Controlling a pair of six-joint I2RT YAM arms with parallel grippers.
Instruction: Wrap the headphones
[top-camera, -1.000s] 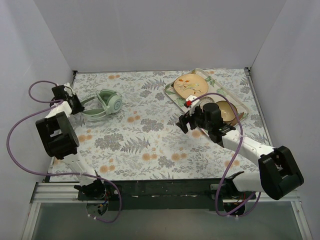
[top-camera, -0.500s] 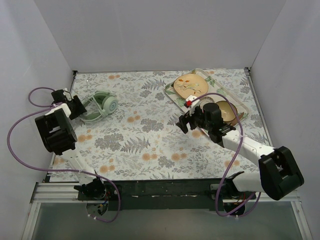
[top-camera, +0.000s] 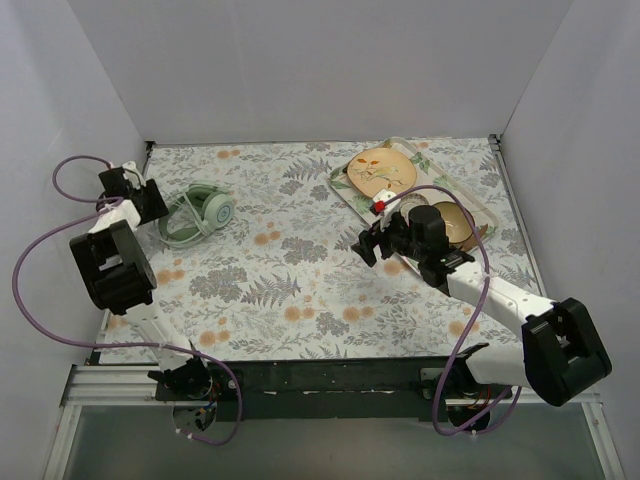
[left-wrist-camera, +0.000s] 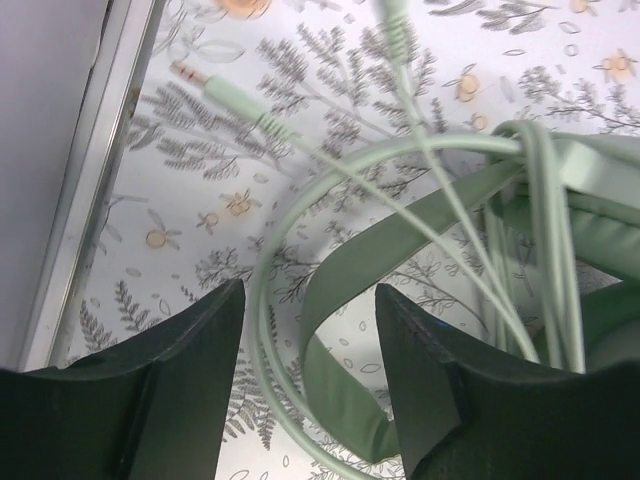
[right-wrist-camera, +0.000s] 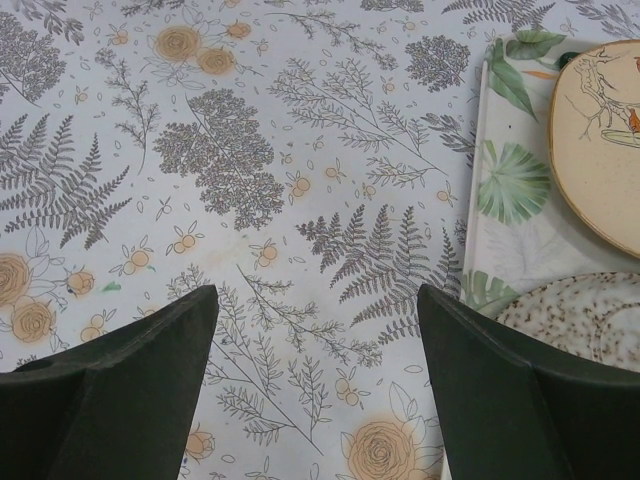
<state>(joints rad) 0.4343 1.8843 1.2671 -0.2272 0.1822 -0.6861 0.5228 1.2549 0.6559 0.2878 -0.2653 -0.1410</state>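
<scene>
Far left, close by the wall: headphones (top-camera: 200, 212) lying on the tablecloth (top-camera: 300, 280), cable (left-wrist-camera: 420, 160) looped loosely across the headband (left-wrist-camera: 400, 240). Left gripper (left-wrist-camera: 308, 300) spread wide astride cable and headband, clamped on nothing. Risk if closed here: headband pinched along with cable, whole set dragged, loops slipping off toward the free plug (left-wrist-camera: 215, 88). Mid-right, beside the tray (right-wrist-camera: 500, 190): right gripper (right-wrist-camera: 315, 300) agape, empty.

White-and-black arms (top-camera: 497, 293), purple cables (top-camera: 437, 187)

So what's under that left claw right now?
The thin headphone cable loops beneath the open left gripper, beside the headband, on floral cloth. The fingers hide whatever lies directly under them.
</scene>
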